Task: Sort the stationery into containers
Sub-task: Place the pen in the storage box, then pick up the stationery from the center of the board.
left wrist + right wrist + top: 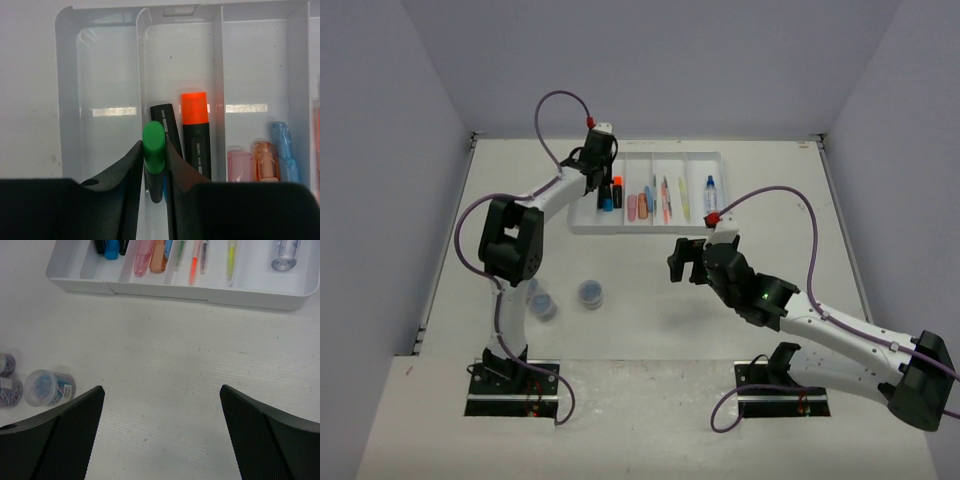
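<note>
My left gripper [154,156] is shut on a green-capped highlighter [153,146] and holds it over the divider between the two leftmost compartments of the white tray [66,100]. In the top view the left gripper [601,168] is over the tray's [700,168] left end. A black highlighter [168,120] and an orange-capped one [194,125] lie in the second compartment. Pink [240,165] and orange [265,160] highlighters lie in the third. My right gripper [162,390] is open and empty above bare table, near the tray's front edge [200,292]. Three clear tubs [49,387] sit to its left.
Thin pens [195,262] and a blue-capped bottle [710,192] lie in the tray's right compartments. The tubs [591,293] stand on the table near the left arm's base, one partly hidden behind the arm [540,302]. Walls close in the table at the left, back and right.
</note>
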### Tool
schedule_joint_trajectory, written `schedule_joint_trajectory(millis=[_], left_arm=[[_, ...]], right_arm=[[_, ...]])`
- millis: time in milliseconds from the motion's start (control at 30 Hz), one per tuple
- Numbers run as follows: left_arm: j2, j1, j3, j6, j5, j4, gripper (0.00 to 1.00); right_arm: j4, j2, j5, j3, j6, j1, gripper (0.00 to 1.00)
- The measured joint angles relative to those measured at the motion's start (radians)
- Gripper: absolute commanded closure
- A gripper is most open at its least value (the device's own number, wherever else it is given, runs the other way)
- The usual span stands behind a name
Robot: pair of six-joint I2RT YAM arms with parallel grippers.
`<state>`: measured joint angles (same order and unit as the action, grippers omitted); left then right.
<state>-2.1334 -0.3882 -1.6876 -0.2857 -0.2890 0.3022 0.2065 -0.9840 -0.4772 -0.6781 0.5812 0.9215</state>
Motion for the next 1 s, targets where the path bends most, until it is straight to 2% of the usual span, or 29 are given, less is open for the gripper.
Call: schedule_joint_trajectory(millis=[100,167,300,433,567,733,833,1000], left_arm=[[0.000,0.002,-0.011,0.000,0.036,-0.001,0.26],[0.000,0.002,-0.019,0.000,0.056,0.004,0.15],[0.014,0.002,-0.026,-0.009,0.074,0.024,0.11],[0.105,0.002,0.006,-0.027,0.081,0.047,0.01],[0.379,0.002,0.208,-0.114,0.072,0.052,0.00],[0.787,-0.011,0.482,-0.222,0.068,0.021,0.00],[0.902,-0.102,0.581,-0.292,0.005,0.064,0.00],[0.899,-0.319,0.710,-0.407,-0.063,0.214,0.00]], right_arm=[[0.000,0.000,0.003,0.000,0.000,0.000,0.01],[0.000,0.000,0.007,0.000,0.000,0.000,0.01],[0.000,0.000,0.020,0.000,-0.001,0.000,0.01],[-0.017,-0.009,0.067,0.001,-0.022,-0.001,0.01],[-0.063,-0.109,0.184,-0.015,-0.073,0.001,0.01],[-0.037,-0.281,0.205,-0.085,-0.085,0.033,0.01],[-0.014,-0.293,0.189,-0.097,-0.082,0.044,0.01],[0.038,-0.238,0.112,-0.100,-0.072,0.040,0.01]])
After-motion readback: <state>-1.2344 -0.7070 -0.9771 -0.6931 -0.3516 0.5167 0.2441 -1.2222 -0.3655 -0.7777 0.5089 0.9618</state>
